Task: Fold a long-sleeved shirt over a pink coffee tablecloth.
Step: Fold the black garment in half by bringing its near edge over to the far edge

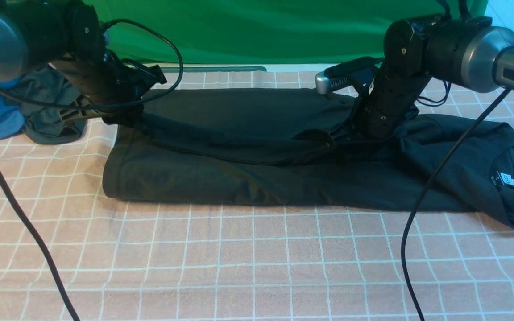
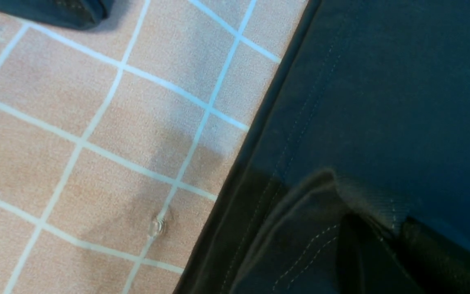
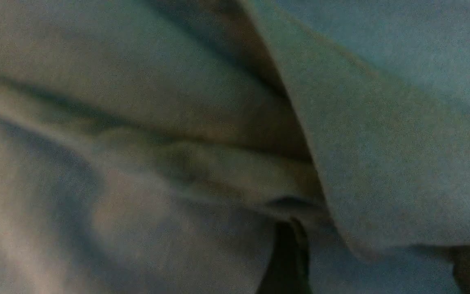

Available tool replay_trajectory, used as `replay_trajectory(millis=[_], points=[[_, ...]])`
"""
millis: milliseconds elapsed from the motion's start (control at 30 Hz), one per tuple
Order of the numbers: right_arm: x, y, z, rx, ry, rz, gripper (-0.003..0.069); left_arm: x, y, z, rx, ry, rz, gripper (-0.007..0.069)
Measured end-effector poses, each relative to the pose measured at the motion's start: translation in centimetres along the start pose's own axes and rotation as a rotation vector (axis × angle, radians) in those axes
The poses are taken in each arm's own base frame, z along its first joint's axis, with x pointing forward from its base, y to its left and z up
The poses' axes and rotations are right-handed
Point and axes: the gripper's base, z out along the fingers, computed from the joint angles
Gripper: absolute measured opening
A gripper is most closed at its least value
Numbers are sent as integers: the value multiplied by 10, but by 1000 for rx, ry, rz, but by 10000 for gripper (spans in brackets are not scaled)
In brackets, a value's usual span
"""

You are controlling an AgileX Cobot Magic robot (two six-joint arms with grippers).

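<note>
The large black cotton long-sleeved shirt [image 1: 239, 147] lay lengthwise, left to right, across mid-frame on the pinkish-beige grid-checked tablecloth [image 1: 239, 258]. The left end effector [image 1: 123, 117] gripped its upper-left edge. The right end effector [image 1: 355, 138] pinched lifted cloth right of centre.

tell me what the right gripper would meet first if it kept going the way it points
The right gripper points down into the long-sleeved shirt, whose folds fill its wrist view. It would meet that fabric first, probably with the pink coffee tablecloth just beneath; its tips are hidden.

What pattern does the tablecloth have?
Pinkish-beige tablecloth with a thin white grid; front view shows it best.
</note>
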Motion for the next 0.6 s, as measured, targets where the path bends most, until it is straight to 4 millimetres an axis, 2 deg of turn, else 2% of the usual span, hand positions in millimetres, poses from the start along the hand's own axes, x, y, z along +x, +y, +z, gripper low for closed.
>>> replay_trajectory(millis=[67,133,167,200,233,267,300,333,467,600], points=[[-1,0,6,1,-13,2,543,0,0,0,0,0,0,48],[-3,-1,11,2,-32,2,504,0,0,0,0,0,0,48],[-4,-1,12,3,-43,-2,457,0,0,0,0,0,0,48],[-5,-1,13,4,-55,-7,372,0,0,0,1,0,-1,48],[-5,-1,13,4,-57,-9,355,0,0,0,1,0,-1,48],[-6,-1,13,6,-64,-18,281,0,0,0,2,1,-2,48],[-7,-2,13,8,-77,-37,156,0,0,0,5,2,-5,48],[-8,-2,12,12,-83,-54,95,0,-1,0,7,1,-6,48],[-13,-3,3,16,-82,-82,80,-2,-2,-2,13,-7,-8,48],[-24,-12,-18,26,-112,-78,80,-11,-7,-11,32,-37,-10,48]])
